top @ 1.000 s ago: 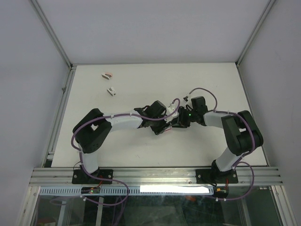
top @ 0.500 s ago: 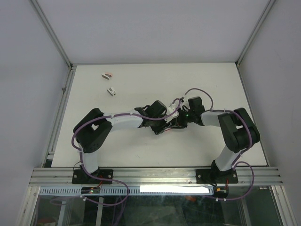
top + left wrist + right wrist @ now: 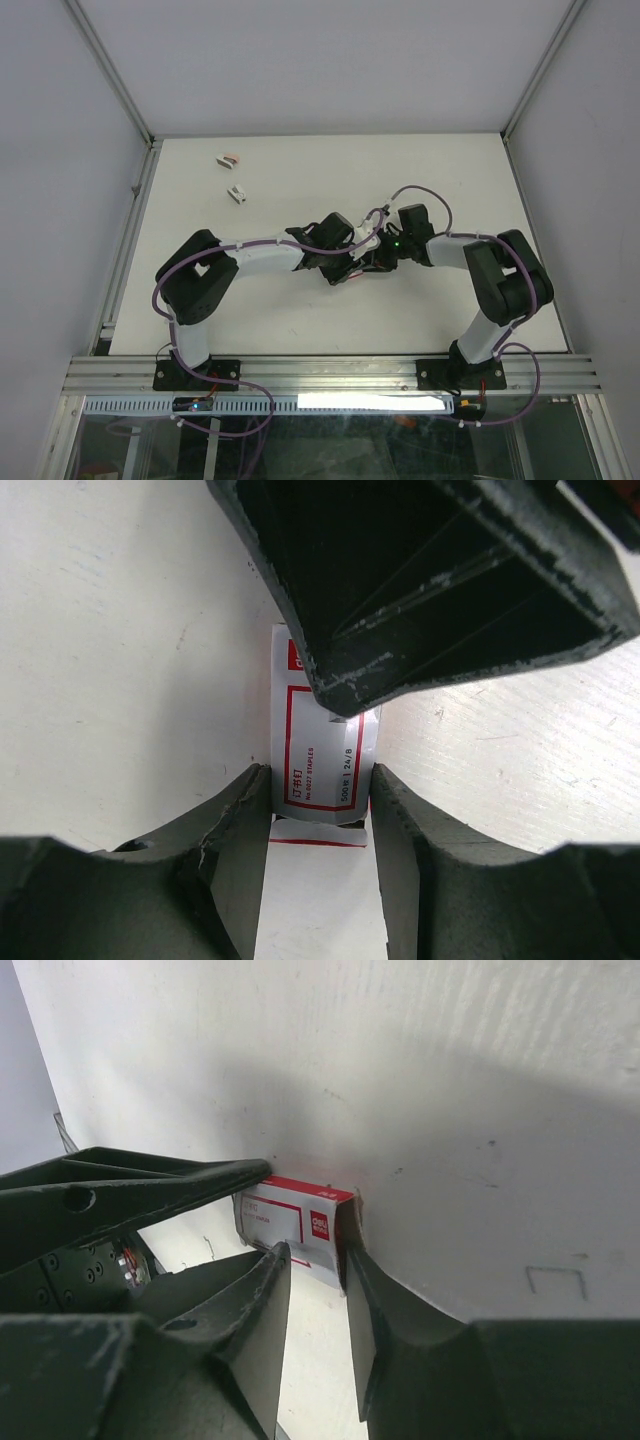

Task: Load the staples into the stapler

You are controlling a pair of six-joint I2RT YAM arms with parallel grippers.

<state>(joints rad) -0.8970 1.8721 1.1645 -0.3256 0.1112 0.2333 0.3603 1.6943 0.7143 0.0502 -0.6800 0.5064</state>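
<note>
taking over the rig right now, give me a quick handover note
Left gripper: shut on the red-and-white cardboard staple box, mid-table.
Right gripper: fingertips at one end of that box; grip unclear.
Far left on the white table: a small flat grey rectangle with a brownish rim, near a small white-and-dark piece too small to identify.
Done: nothing loaded that these views show.
Left: get the staples into the stapler; no stapler identifiable in view.
</note>
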